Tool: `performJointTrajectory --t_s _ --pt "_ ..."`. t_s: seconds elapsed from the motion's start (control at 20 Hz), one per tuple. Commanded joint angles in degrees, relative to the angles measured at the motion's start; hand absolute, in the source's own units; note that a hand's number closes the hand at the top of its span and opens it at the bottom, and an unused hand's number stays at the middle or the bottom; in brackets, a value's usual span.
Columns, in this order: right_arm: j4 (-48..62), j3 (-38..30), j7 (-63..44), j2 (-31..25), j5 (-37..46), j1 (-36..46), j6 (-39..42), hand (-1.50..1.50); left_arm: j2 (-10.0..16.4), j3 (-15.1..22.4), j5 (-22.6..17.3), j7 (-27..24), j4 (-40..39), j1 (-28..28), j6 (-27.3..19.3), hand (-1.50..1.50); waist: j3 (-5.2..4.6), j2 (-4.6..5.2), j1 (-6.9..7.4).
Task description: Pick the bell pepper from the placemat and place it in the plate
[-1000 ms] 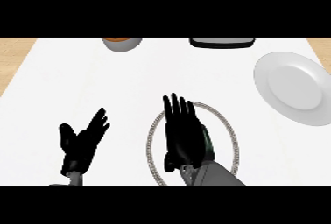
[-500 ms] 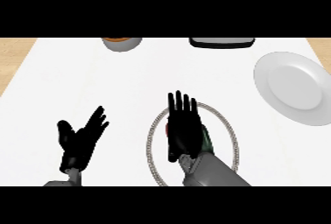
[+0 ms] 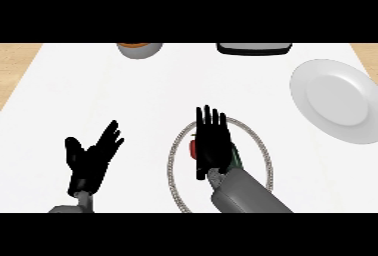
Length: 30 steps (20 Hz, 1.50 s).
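Observation:
A round white placemat point(image 3: 179, 175) with a beaded grey rim lies on the counter at the lower middle. My right hand point(image 3: 212, 141) hovers over it, fingers straight and pointing away from me, open. It hides most of the bell pepper point(image 3: 193, 148); only a red sliver shows at the hand's left edge and a bit of green at its right. The white plate point(image 3: 334, 100) sits at the right, well apart from the hand. My left hand point(image 3: 90, 159) rests open at the lower left, fingers up.
A grey bowl point(image 3: 139, 49) with something orange in it stands at the far edge, left of centre. A dark tray-like object point(image 3: 252, 48) sits at the far edge, right of centre. The wooden counter shows past the white cloth at both sides.
My right hand has slid a little away from me and to the right over the placemat, still covering the pepper. The left hand has stayed put.

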State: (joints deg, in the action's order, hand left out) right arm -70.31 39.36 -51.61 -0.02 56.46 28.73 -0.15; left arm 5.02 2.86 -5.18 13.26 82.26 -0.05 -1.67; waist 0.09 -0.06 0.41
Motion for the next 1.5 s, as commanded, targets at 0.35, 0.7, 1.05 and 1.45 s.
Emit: performJointTrajectory --t_s 0.35,0.7,1.05,1.45 --pt "6.4 3.3 3.0 0.0 1.0 3.3 0.8 1.5 0.6 -1.0 0.1 2.0 1.6 0.4 0.8 0.0 -0.09 0.07 0.07" --pt "-10.4 6.1 14.8 -9.6 4.6 -12.8 -2.5 1.5 -0.7 -0.3 0.7 -2.2 0.0 3.2 1.0 0.0 -0.08 -0.23 -1.39" --pt "-33.1 7.3 35.6 -24.7 -5.9 -26.7 -13.3 1.5 -0.3 -1.4 0.1 -2.2 1.6 5.9 0.4 0.0 0.08 -0.87 -3.95" --pt "-52.7 -8.2 45.5 -38.9 -20.8 -41.5 -26.4 1.5 0.4 -2.3 -0.1 -2.8 -0.1 4.8 1.0 0.0 0.01 -0.18 -3.15"
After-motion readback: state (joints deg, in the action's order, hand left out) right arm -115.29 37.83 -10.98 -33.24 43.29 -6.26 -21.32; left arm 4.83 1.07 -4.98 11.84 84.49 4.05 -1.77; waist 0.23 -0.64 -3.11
